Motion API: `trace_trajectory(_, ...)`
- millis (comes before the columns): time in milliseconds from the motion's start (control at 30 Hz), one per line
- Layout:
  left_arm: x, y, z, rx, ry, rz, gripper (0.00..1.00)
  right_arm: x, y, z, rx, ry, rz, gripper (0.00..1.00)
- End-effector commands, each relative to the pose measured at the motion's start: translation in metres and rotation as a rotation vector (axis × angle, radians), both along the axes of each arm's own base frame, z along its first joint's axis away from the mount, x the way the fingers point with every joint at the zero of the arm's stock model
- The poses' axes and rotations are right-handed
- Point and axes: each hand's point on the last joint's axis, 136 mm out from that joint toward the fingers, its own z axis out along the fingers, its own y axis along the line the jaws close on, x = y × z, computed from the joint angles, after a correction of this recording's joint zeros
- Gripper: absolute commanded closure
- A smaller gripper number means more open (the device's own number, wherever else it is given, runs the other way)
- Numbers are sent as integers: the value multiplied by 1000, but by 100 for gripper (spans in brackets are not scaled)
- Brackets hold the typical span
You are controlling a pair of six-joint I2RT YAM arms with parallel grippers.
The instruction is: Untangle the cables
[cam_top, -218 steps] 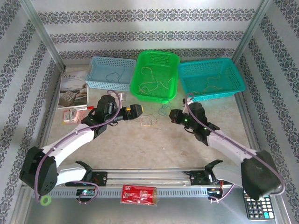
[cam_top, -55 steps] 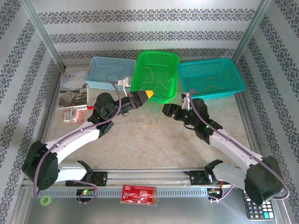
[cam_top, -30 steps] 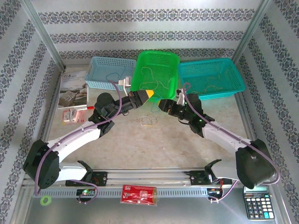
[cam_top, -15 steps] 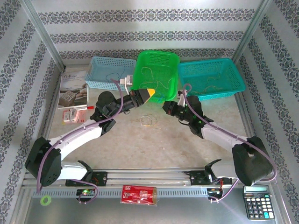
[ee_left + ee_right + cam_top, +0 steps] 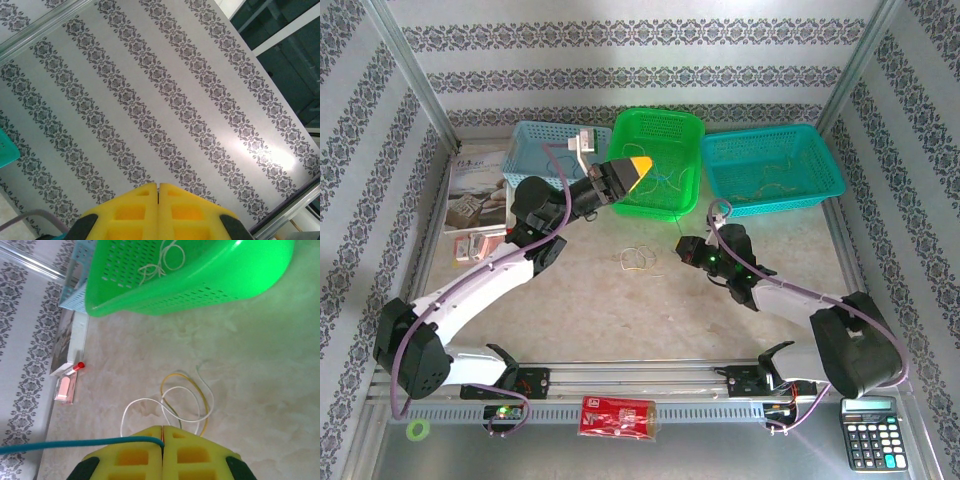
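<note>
Near edge: calculator, red packet. Right gripper, low over the table, clamped on a teal cable. Just beyond: loose white and yellow cables on the tabletop. Left gripper, fingers pressed together, high over the green basket.

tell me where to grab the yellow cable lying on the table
Probably best to grip the yellow cable at the arc facing the green basket: there it curves clear of the white cable, while nearer parts cross it. It lies flat on the table, so come straight down, jaws across the strand. The right gripper is shut on a teal cable.
</note>
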Motion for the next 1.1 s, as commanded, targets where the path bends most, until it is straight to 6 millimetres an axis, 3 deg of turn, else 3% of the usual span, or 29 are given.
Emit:
trace_trajectory(0, -13, 21, 59, -94, -154, 48, 100, -7, -9, -18, -53, 24, -20, 100)
trace_trajectory(167, -8, 27, 74, -57, -204, 99, 100, -13, -5, -19, -56, 30, -4, 99)
trace_trajectory(300, 5, 37, 79, -42, -212, 147, 100, -16, -3, -16, -62, 23, 1, 82)
trace_trajectory(467, 33, 69, 81, -49, -194, 240, 100, -19, -6, -14, -71, 23, -2, 63)
trace_trajectory(700, 68, 117, 84, 10, -216, 396, 100, -23, -8, -3, -60, 5, -6, 46)
trace_trajectory(1067, 131, 170, 62, 188, -232, 638, 100, -36, -15, 34, -29, -56, -9, 34)
